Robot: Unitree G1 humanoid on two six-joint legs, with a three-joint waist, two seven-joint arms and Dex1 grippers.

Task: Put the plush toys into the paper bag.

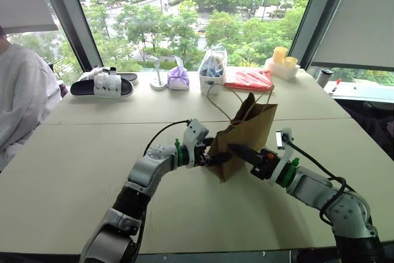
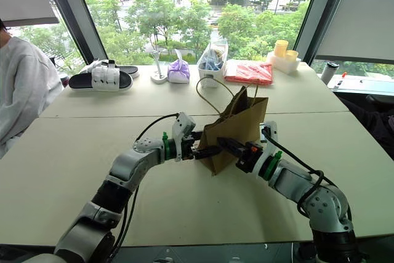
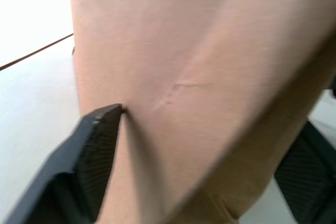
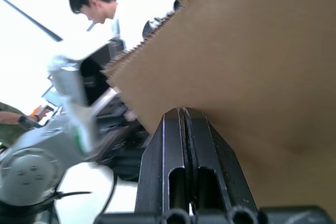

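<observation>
So the brown paper bag [image 1: 245, 135] was sitting tilted near the middle of the worktop [image 1: 74, 170], mouth up, with its twine handles [image 1: 217, 100] looping off toward the window side. My left hand [image 1: 217, 159] was at the bag's lower corner, and from the left wrist view its two fingers [image 3: 89, 150] stood apart with the bag's paper wall between them, one fingertip pressed right into the paper. My right hand [image 1: 237, 149] came in from the other side with its fingers squeezed fully together, tips lying against the bag's face, gripping nothing as far as I could see. I couldn't spot the plush toys, so I can't tell where they were. Along the far edge of the worktop sat a black sandal [image 1: 101, 86], a purple tied pouch [image 1: 178, 78], a clear plastic bag of blue items [image 1: 213, 69], a red packet [image 1: 249, 80] and yellow cups [image 1: 281, 56]. A person in a white top [image 1: 21, 97] sat off to my left.
</observation>
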